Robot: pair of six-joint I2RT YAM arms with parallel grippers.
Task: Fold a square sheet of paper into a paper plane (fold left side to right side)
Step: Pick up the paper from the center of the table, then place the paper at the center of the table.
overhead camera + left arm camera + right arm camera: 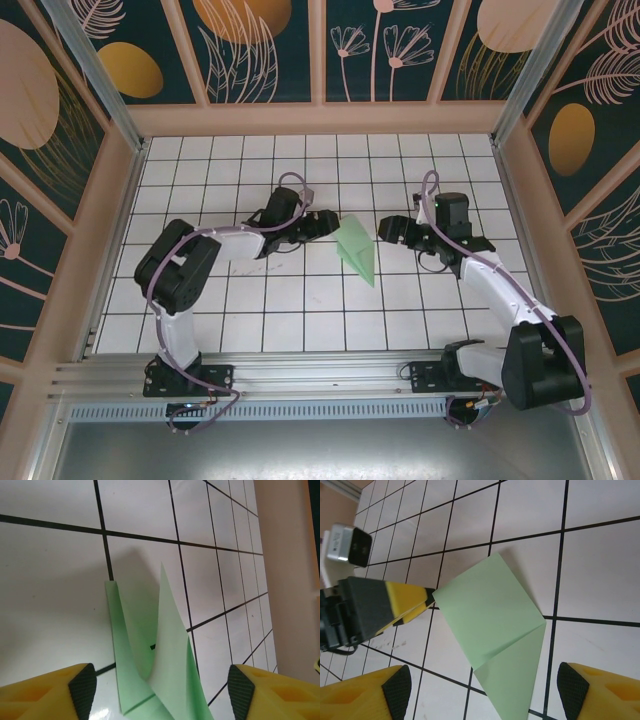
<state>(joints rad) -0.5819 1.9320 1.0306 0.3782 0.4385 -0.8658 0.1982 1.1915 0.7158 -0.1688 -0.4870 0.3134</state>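
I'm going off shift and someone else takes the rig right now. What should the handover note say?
Left gripper: open, jaws astride a raised flap of the green paper at its left corner, not clamped.
Right gripper: open, empty, just right of the paper.
Done: paper creased and partly folded, lying mid-table between the arms.
Left: the remaining folds; not yet a finished plane.

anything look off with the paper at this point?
Yes. The green paper isn't lying flat: in the left wrist view a flap stands up and curls off the tiled table, between the fingers of the open left gripper. From above it sits slanted to the grid. No tears visible.
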